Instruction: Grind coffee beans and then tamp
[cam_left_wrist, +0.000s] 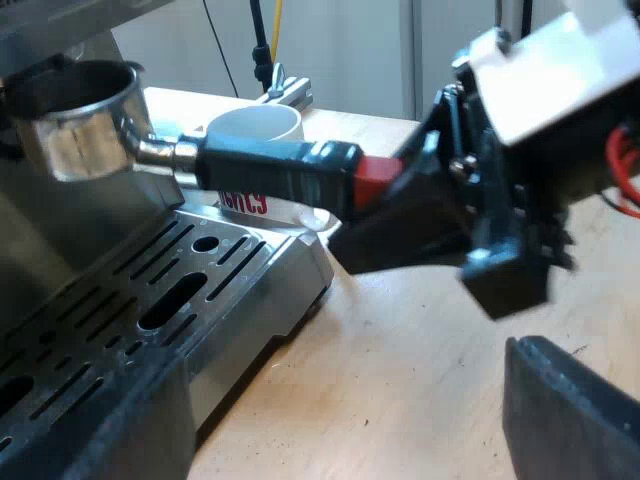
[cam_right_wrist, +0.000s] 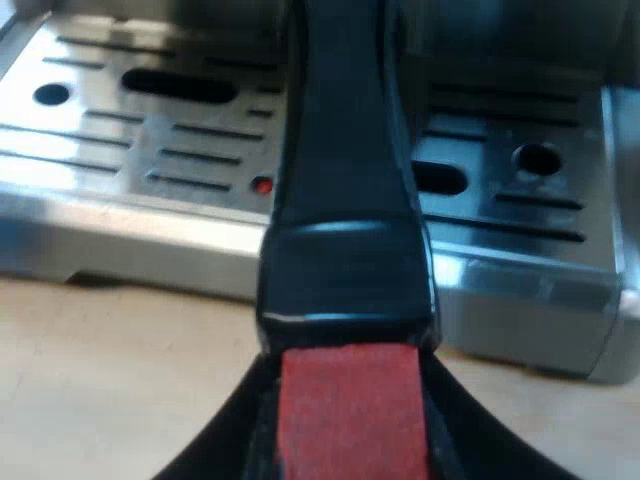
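Right gripper (cam_right_wrist: 348, 430) clamps the holder (cam_left_wrist: 250, 165) by its red end, basket seemingly over the drip tray (cam_left_wrist: 235, 270).

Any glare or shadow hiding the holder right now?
Left wrist view: bright reflections on the holder, its handle evenly lit. Right wrist view: glare along the drip tray, shadow under its front; red end unshaded in the right hand.

Black handle (cam_left_wrist: 272, 170) ends in red; white mug (cam_left_wrist: 256, 122)
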